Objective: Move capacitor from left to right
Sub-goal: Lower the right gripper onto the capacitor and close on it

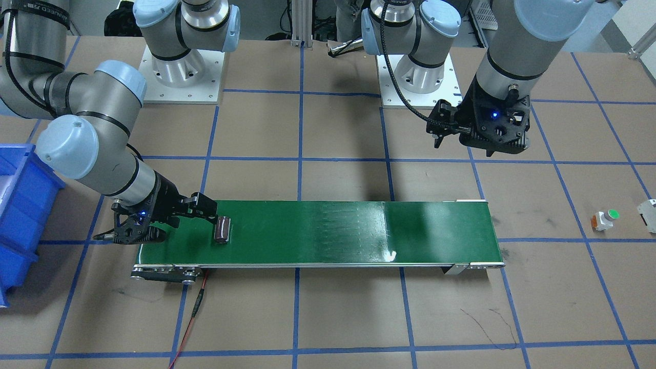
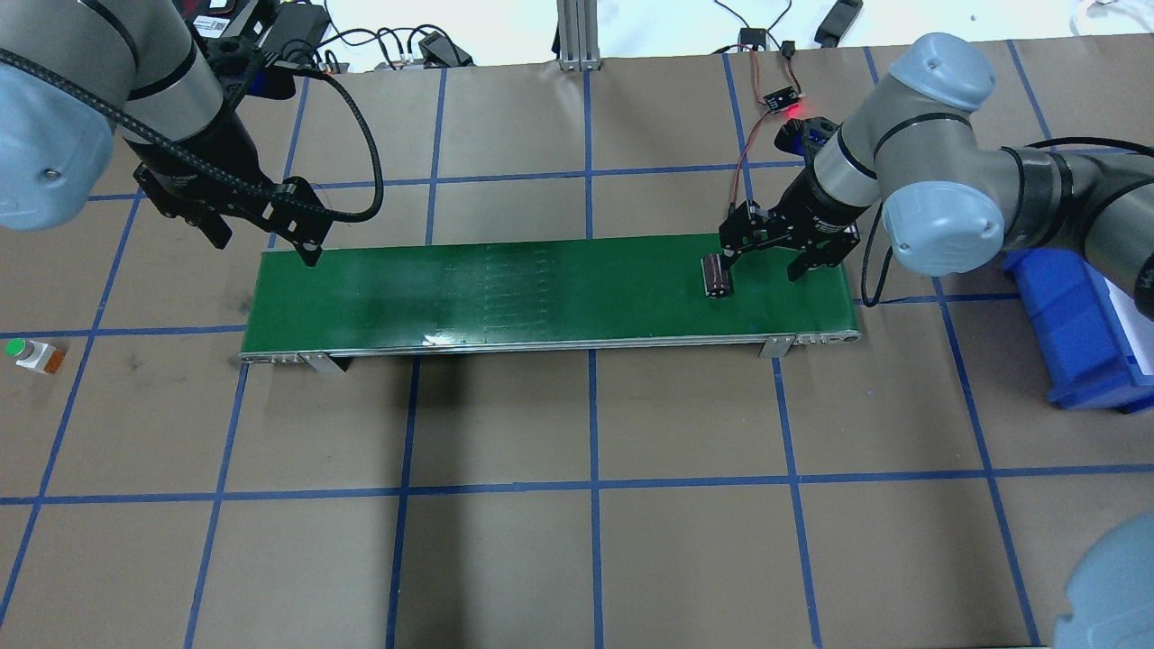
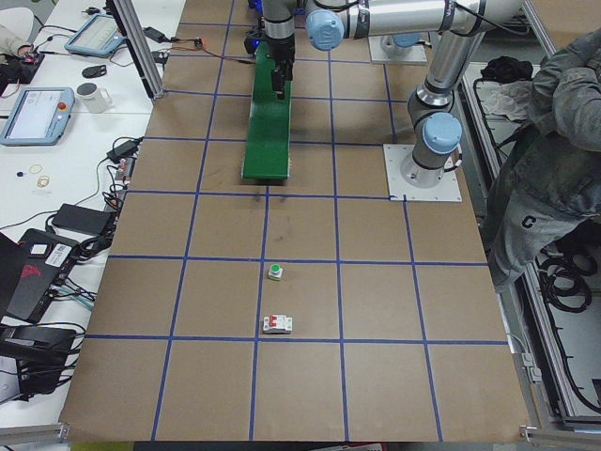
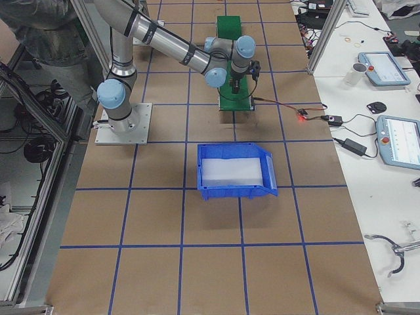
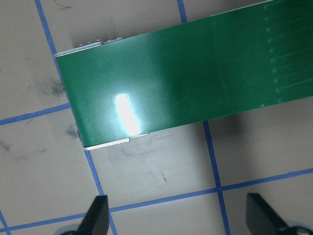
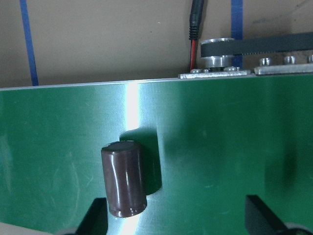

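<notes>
The capacitor (image 1: 222,229), a stubby dark brown cylinder, lies on the green conveyor belt (image 1: 333,230) near its end on the robot's right. It also shows in the overhead view (image 2: 718,275) and in the right wrist view (image 6: 123,178). My right gripper (image 2: 762,263) is open and low over the belt. The capacitor lies just inside one of its fingers (image 6: 98,218), and nothing is gripped. My left gripper (image 2: 266,245) is open and empty. It hangs above the table by the belt's other end (image 5: 98,98).
A white push button with a green cap (image 1: 605,219) and a white-grey block (image 1: 648,212) sit on the table beyond the belt's left end. A blue bin (image 2: 1073,333) stands beyond its right end. A red wire (image 1: 192,318) runs from the belt's motor end.
</notes>
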Motion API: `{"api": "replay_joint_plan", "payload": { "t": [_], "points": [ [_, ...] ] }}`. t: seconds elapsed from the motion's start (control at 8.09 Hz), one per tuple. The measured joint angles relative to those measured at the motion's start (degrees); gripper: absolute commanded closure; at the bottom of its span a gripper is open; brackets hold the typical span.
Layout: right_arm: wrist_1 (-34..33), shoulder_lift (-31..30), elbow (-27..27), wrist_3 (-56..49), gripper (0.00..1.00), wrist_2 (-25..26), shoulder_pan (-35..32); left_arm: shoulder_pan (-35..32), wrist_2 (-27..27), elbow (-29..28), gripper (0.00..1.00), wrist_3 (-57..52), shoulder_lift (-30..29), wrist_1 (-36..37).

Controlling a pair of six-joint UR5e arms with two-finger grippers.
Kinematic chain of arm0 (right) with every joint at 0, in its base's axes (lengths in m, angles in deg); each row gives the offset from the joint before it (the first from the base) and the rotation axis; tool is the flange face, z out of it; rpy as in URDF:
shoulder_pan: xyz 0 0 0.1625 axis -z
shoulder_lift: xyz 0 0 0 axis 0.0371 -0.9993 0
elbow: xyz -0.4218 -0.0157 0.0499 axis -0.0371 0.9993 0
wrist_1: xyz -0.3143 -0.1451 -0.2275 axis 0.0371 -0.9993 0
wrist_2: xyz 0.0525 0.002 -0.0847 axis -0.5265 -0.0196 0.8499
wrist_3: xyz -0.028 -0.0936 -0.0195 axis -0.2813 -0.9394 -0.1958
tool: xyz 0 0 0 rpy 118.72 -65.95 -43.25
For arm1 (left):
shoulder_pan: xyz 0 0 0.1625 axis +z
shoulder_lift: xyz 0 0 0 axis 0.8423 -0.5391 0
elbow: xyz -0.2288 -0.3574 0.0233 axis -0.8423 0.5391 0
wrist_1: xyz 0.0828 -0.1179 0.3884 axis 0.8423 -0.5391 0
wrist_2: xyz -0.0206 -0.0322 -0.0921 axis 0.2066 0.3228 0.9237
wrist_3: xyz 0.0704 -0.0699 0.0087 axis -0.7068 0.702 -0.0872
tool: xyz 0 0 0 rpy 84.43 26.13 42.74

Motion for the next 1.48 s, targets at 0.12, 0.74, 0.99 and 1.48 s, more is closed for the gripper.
{"api": "replay_joint_plan", "payload": {
  "t": [0.12, 0.74, 0.99, 1.48],
  "points": [
    [0.1, 0.1, -0.2, 0.0, 0.01, 0.0, 0.0, 0.0, 0.0, 0.0, 0.0, 0.0, 0.0, 0.0],
    [0.1, 0.2, -0.4, -0.1, 0.24, 0.4, 0.1, 0.0, -0.1, 0.0, 0.0, -0.1, 0.0, 0.0],
    [0.0, 0.9, -0.5, -0.4, 0.56, 2.7, 0.1, 0.0, 0.0, 0.1, 0.0, -0.3, 0.0, 0.0],
    [0.0, 2.4, 0.0, -0.6, 1.0, 5.2, 0.1, 0.0, 0.0, 0.1, 0.0, -0.7, 0.0, 0.1]
  ]
}}
